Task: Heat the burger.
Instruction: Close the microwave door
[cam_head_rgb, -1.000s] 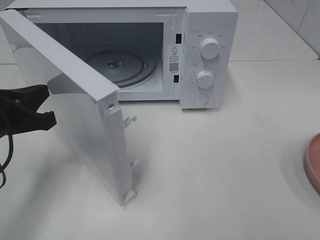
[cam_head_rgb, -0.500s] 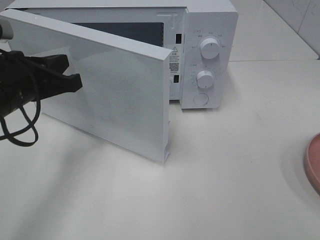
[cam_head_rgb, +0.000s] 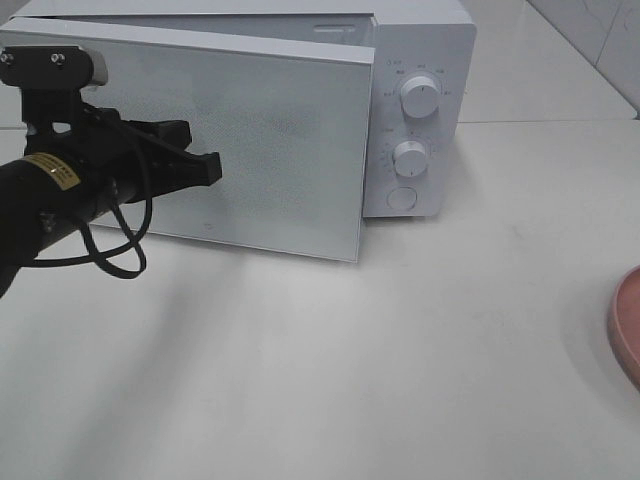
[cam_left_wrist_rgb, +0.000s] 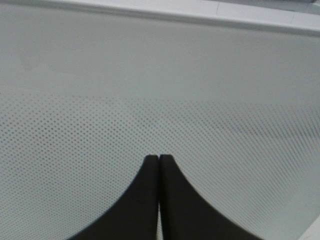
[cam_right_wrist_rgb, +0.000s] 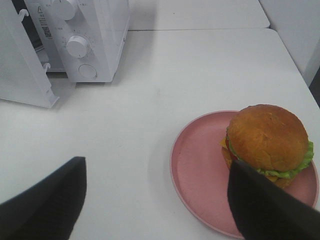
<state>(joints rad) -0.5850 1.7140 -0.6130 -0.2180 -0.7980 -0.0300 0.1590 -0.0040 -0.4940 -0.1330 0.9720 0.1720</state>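
Observation:
The burger (cam_right_wrist_rgb: 267, 137), a golden-brown bun with lettuce showing, sits on a pink plate (cam_right_wrist_rgb: 200, 165) in the right wrist view. My right gripper (cam_right_wrist_rgb: 156, 170) hangs open above the table beside that plate, its dark fingers (cam_right_wrist_rgb: 50, 200) wide apart with nothing between them. Only the plate's rim (cam_head_rgb: 625, 330) shows at the right edge of the exterior view, and the burger is out of that view. My left gripper (cam_head_rgb: 213, 166) is shut, and its tips (cam_left_wrist_rgb: 159, 159) press against the dotted outer face of the white microwave door (cam_head_rgb: 280, 140). The door stands nearly closed, slightly ajar.
The white microwave (cam_head_rgb: 420, 40) stands at the back of the white table, with two knobs (cam_head_rgb: 418, 97) and a round button (cam_head_rgb: 401, 198) on its right panel. A black cable (cam_head_rgb: 110, 260) loops under my left arm. Open tabletop (cam_head_rgb: 400, 380) lies between microwave and plate.
The microwave door has swung from wide open to nearly closed. My left gripper moved right and toward the microwave with it. The plate has not moved.

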